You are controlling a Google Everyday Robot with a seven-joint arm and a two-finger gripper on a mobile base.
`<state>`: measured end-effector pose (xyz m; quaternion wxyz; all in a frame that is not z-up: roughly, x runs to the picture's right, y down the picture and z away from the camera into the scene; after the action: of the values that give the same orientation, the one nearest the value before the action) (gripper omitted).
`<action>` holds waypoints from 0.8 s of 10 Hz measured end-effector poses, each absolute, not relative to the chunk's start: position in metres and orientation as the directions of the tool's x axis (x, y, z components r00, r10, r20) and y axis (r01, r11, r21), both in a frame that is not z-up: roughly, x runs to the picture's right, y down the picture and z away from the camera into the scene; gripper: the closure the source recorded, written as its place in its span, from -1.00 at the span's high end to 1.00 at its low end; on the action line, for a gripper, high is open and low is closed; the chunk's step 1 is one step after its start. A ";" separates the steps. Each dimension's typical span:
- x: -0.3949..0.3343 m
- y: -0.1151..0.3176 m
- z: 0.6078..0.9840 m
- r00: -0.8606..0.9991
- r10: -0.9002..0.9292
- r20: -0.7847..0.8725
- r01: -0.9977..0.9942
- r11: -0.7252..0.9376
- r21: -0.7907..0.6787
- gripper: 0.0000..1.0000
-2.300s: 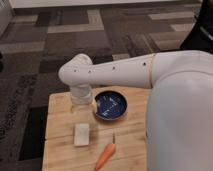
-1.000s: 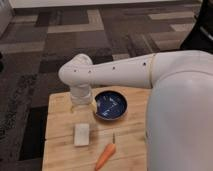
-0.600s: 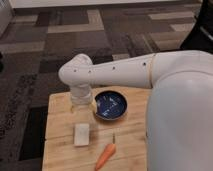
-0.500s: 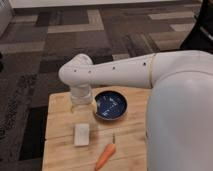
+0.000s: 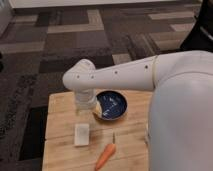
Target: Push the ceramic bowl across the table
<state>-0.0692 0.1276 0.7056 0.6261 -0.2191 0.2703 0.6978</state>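
The push is judged not to have begun. The gripper [image 5: 91,106] is held high above the table beside the bowl [image 5: 112,105], on the side facing the white block [image 5: 82,134], under the bent arm [image 5: 120,75]. Whether contact is made cannot be told, but the gripper is partly open. The bowl is seated upright near the far edge of the table [image 5: 60,150]. A steady, low shove through the bowl's centre is called for next, since a glossy rim may be expected to slip or turn aside. A carrot [image 5: 105,157] is laid near the front, well apart from the bowl. The wooden top is seen to be smooth planking, partly hidden by the robot's body. Patterned grey carpet [image 5: 75,35] is spread around it.
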 end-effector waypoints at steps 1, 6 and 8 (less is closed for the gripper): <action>-0.062 0.136 0.704 -0.149 0.753 -0.641 -0.989 -0.100 0.112 0.30; -0.023 0.172 0.710 -0.112 0.766 -0.633 -0.994 -0.098 0.056 0.30; -0.014 0.186 0.721 -0.067 0.761 -0.645 -0.997 -0.081 0.008 0.30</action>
<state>-0.0136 0.1865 0.7207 0.6357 -0.2500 0.2353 0.6914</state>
